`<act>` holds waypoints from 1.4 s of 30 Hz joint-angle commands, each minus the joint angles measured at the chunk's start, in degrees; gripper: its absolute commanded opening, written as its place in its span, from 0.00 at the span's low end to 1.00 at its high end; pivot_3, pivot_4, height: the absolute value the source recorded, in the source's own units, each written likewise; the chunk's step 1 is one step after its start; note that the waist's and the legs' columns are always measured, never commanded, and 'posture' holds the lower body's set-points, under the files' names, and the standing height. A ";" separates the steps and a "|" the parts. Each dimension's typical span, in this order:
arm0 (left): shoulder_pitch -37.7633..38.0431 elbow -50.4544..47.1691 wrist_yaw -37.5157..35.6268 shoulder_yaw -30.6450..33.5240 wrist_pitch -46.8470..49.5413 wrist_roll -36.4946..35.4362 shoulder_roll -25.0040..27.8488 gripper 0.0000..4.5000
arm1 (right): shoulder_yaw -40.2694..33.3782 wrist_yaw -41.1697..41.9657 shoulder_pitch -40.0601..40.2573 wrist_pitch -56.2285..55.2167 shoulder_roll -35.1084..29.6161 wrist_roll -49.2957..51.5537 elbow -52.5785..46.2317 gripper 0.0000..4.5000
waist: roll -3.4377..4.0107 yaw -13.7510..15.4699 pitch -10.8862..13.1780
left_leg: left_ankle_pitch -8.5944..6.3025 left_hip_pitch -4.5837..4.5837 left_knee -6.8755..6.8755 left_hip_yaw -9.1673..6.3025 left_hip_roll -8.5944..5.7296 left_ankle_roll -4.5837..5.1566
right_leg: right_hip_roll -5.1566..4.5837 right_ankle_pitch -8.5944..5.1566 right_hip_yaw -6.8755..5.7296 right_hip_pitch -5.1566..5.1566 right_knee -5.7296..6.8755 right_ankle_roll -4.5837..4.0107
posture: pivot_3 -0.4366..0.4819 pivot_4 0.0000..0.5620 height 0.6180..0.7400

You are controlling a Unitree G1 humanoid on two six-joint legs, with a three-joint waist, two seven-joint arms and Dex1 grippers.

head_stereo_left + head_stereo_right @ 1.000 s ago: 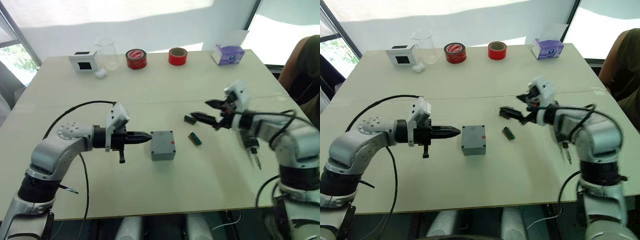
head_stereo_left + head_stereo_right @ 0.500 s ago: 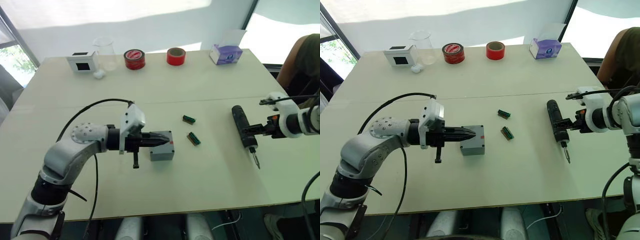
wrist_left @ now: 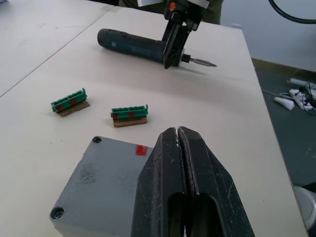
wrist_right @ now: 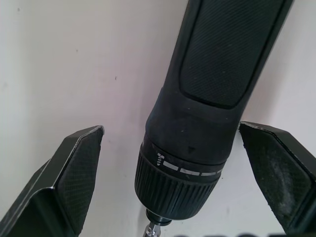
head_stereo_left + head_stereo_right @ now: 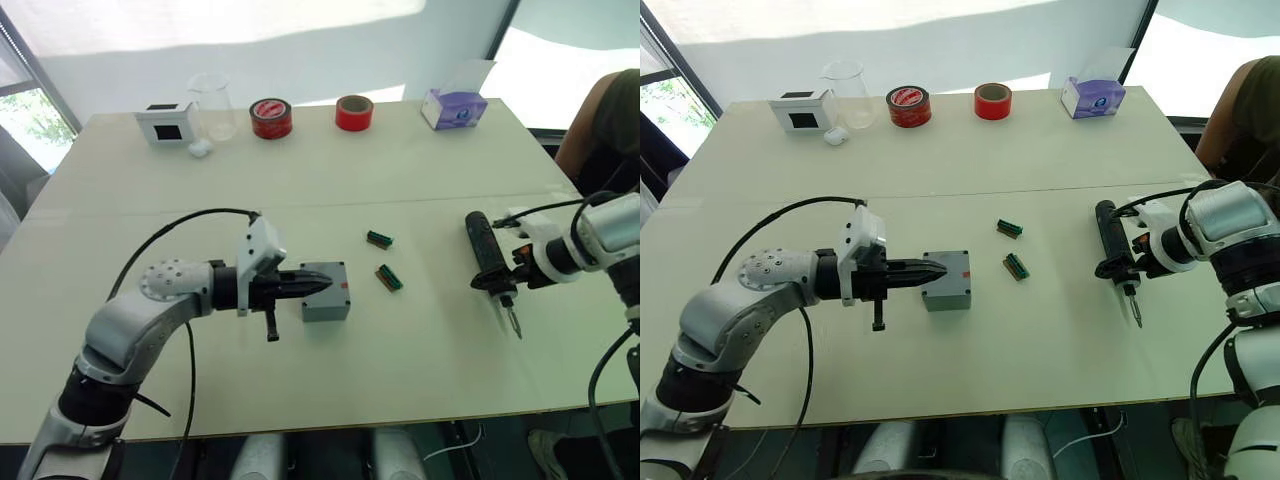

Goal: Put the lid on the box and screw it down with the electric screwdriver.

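Grey box waits mid-table with its lid already on.
The left end effector, pinched shut and empty, rests over the lid, likely to steady it. The right end effector is wide open around the electric screwdriver lying on the table, ready to grab it.

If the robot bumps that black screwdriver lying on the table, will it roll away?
Probably a little: the electric screwdriver is round and lies flat on the table. Its textured body may help grip. The right tool sits open on either side of it.
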 commanded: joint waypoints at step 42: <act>-11.50 18.89 -12.90 -6.17 -6.56 9.34 3.89 0.00 | -33.46 -31.40 27.75 -38.97 46.43 18.60 -58.36 0.40 | -0.04 0.07 0.14 | 0.20 -0.10 -0.07 -0.13 -0.04 -0.34 | 0.08 0.00 -0.03 -0.15 0.17 0.01 | 0.48 0.27 1.00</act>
